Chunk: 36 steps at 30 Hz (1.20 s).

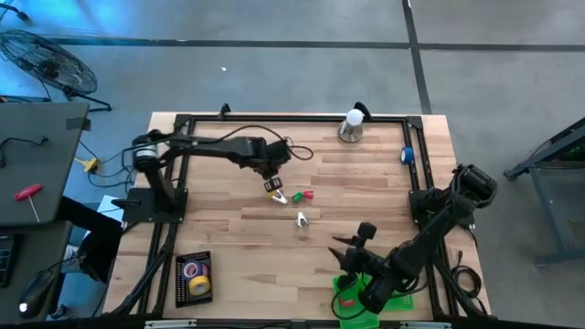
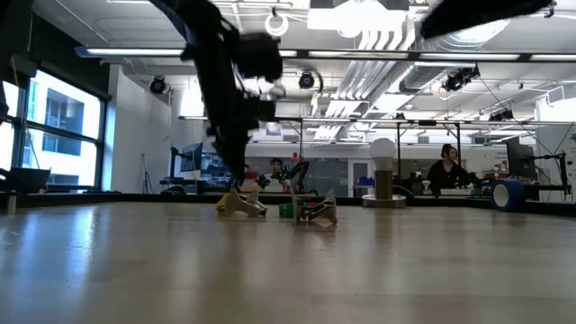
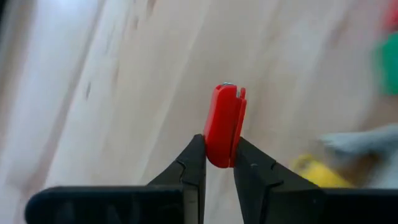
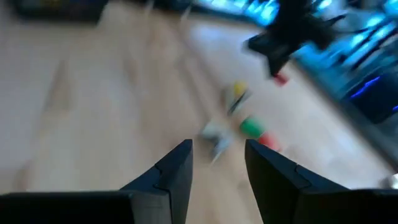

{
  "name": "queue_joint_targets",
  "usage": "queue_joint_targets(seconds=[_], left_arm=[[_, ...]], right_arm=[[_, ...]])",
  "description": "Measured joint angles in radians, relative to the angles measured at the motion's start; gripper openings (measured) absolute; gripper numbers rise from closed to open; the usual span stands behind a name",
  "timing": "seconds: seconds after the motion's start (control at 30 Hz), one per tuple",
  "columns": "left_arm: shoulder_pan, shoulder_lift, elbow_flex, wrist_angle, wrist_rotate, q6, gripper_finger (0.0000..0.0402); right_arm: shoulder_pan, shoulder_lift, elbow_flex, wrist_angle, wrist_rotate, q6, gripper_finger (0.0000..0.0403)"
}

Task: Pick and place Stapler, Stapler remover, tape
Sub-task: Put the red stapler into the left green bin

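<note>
A robotics lab or workshop; exposed ceiling ducts [image 2: 378, 36] and strip lights overhead; a person [image 2: 447, 168] seated at benches; concrete floor [image 1: 274, 64].

Past my right fingers [image 4: 177, 165] the small table items [image 4: 239, 127] smear into blur, and I cannot tell their kinds

A grey concrete floor [image 1: 274, 64], crossed by dark seam lines, is seen around the wooden surface [image 1: 228, 228] in the high view. A wire-guard fan [image 1: 46, 59] is located at upper left, with a dark desk [image 1: 32, 164] below it. In the low view, ceiling light strips [image 2: 162, 52], exposed ducts [image 2: 378, 72] and windows [image 2: 54, 126] at left are shown; a seated person [image 2: 445, 169] is visible at far right.
</note>
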Motion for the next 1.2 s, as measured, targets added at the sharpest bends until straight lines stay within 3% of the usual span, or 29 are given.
queue_joint_targets(seconds=[0.13, 0.27, 0.47, 0.63, 0.8, 0.9, 1.2], left_arm=[[-0.102, -0.119, 0.001, 0.034, 0.002, 0.000, 0.0048], [-0.269, -0.211, 0.001, 0.116, 0.011, 0.013, 0.0048], [-0.560, -0.243, 0.000, 0.308, -0.027, 0.090, 0.0048], [-0.736, -0.215, 0.000, 0.396, -0.102, 0.140, 0.0048], [-0.794, -0.175, 0.000, 0.405, -0.193, 0.139, 0.0048], [-0.801, -0.144, 0.000, 0.404, -0.254, 0.139, 0.0048], [-0.797, -0.057, 0.000, 0.416, -0.425, 0.183, 0.0048]], right_arm=[[0.011, 0.000, 0.000, 0.082, 0.218, -0.040, 0.0138], [0.022, 0.000, 0.000, 0.144, 0.272, -0.098, 0.0138], [0.015, 0.000, 0.000, 0.233, 0.176, -0.150, 0.0138], [0.011, 0.000, 0.000, 0.424, 0.068, -0.354, 0.0140], [-0.010, 0.000, 0.000, 0.609, -0.098, -0.498, 0.0165], [-0.035, 0.000, 0.000, 0.630, -0.162, -0.510, 0.0187], [-0.113, 0.032, 0.000, 0.533, -0.188, -0.521, 0.0214]])
